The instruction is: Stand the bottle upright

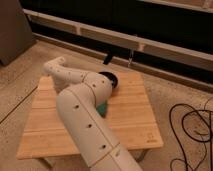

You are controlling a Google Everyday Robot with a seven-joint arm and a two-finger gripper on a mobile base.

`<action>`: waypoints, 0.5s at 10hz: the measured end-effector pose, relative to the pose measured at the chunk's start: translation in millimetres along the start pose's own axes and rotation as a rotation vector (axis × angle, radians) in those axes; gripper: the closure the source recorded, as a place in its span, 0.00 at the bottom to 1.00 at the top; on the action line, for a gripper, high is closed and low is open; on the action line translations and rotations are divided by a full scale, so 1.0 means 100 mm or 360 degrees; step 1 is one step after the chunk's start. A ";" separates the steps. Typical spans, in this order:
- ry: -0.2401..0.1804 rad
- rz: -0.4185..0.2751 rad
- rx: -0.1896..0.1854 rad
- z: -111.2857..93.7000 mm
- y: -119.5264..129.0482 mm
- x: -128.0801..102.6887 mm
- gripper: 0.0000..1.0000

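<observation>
Plainly, the one camera view looks down on the white arm (82,115) bending across the wooden table (135,117), with its elbow over the middle and its forearm reaching toward the far left corner. The gripper lies past that forearm's end, hidden behind the arm; it is closed tight, though on what cannot be told. The bottle cannot be seen, as the arm covers much of the tabletop. A green block (104,108) peeks out beside the arm, and black cables (192,125) lie on the floor at the right
</observation>
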 end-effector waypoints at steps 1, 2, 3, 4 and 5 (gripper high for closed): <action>-0.0085 -0.0045 0.0014 -0.16 0.04 -0.08 1.00; -0.0210 -0.0127 0.0020 -0.41 0.18 -0.14 1.00; -0.0267 -0.0169 0.0014 -0.52 0.29 -0.12 1.00; -0.0356 -0.0231 -0.0011 -0.71 0.46 -0.03 1.00; -0.0425 -0.0280 -0.0020 -0.84 0.53 0.11 1.00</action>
